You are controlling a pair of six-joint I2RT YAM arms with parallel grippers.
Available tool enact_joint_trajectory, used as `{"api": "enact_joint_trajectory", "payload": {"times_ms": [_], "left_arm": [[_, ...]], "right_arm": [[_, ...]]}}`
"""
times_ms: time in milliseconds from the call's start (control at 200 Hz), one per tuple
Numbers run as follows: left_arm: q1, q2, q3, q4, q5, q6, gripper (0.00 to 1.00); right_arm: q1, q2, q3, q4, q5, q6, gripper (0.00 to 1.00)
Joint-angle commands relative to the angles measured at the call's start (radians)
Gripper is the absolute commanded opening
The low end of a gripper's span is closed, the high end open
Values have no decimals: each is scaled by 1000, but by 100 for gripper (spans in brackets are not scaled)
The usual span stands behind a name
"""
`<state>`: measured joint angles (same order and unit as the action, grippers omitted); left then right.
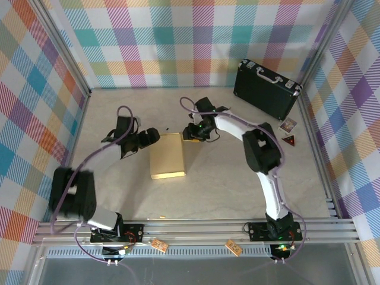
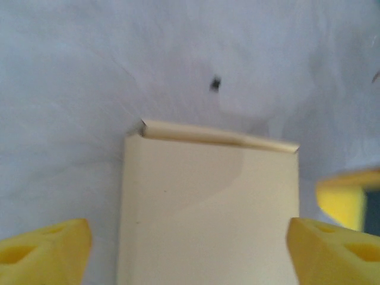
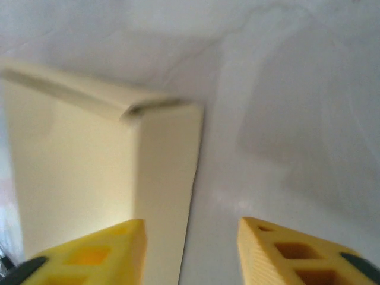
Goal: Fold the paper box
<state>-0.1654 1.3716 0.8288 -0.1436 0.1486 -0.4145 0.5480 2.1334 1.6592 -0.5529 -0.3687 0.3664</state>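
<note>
Lying shut on the surface [image 1: 225,178], the paper box [image 1: 167,155] has the left gripper [image 1: 155,138] spread at eleven o'clock, the right gripper [image 1: 189,135] spread at one.

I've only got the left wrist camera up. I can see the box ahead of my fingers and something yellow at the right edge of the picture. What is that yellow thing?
Observer: That's the right gripper. In the top view it sits at the far right corner of the paper box.
Operator: Is it gripping the box?
Observer: It doesn't look so. In the right wrist view its fingers stand apart, one over the box's side wall and the other over bare table.
Operator: Anything else on the table I should know about?
Observer: A black briefcase stands in the far right corner, well apart from the box.
</note>
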Motion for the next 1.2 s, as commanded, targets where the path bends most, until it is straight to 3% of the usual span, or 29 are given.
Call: {"api": "enact_joint_trajectory", "payload": {"times_ms": [0, 65, 200, 285, 375, 460, 580, 620, 730, 780, 845, 885, 900, 915, 960, 990, 1190], "left_arm": [[1, -220, -134, 88, -351, 68, 92], [0, -341, -261, 222, -441, 155, 95], [0, -490, -517, 583, -496, 300, 96], [0, -470, -585, 722, -489, 371, 96], [0, -394, -584, 754, -492, 422, 96], [0, -295, -608, 884, -493, 448, 96], [18, -81, -625, 1117, -466, 496, 97], [22, -29, -618, 1165, -473, 466, 97], [54, 133, -578, 1236, -335, 462, 98], [64, 253, -558, 1354, -329, 467, 98], [73, 164, -520, 1130, -305, 448, 99], [73, 189, -518, 1169, -302, 454, 99], [73, 211, -518, 1204, -306, 456, 99], [75, 222, -511, 1215, -316, 457, 99], [76, 201, -455, 1063, -347, 431, 100], [79, 197, -410, 967, -353, 422, 100], [83, 207, -421, 1009, -316, 436, 100]], "right_arm": [[-51, -292, -226, 171, 163, -75, 55], [-69, -463, -413, 275, 276, -137, 63], [-98, -781, -768, 503, 512, -295, 79], [-116, -957, -950, 636, 669, -335, 90], [-150, -1094, -1121, 783, 761, -383, 91], [-185, -1154, -1288, 988, 803, -452, 94], [-266, -1096, -1375, 1132, 775, -425, 95], [-291, -1033, -1371, 1165, 793, -399, 95], [-359, -839, -1365, 1354, 775, -372, 95], [-370, -760, -1348, 1445, 762, -404, 95], [-424, -645, -1318, 1502, 677, -379, 91], [-478, -608, -1290, 1450, 522, -363, 87], [-498, -586, -1279, 1459, 474, -363, 98], [-510, -574, -1270, 1472, 453, -356, 99], [-536, -603, -1244, 1356, 415, -336, 99], [-540, -583, -1260, 1423, 405, -335, 99], [-539, -592, -1254, 1405, 388, -348, 99]]}}
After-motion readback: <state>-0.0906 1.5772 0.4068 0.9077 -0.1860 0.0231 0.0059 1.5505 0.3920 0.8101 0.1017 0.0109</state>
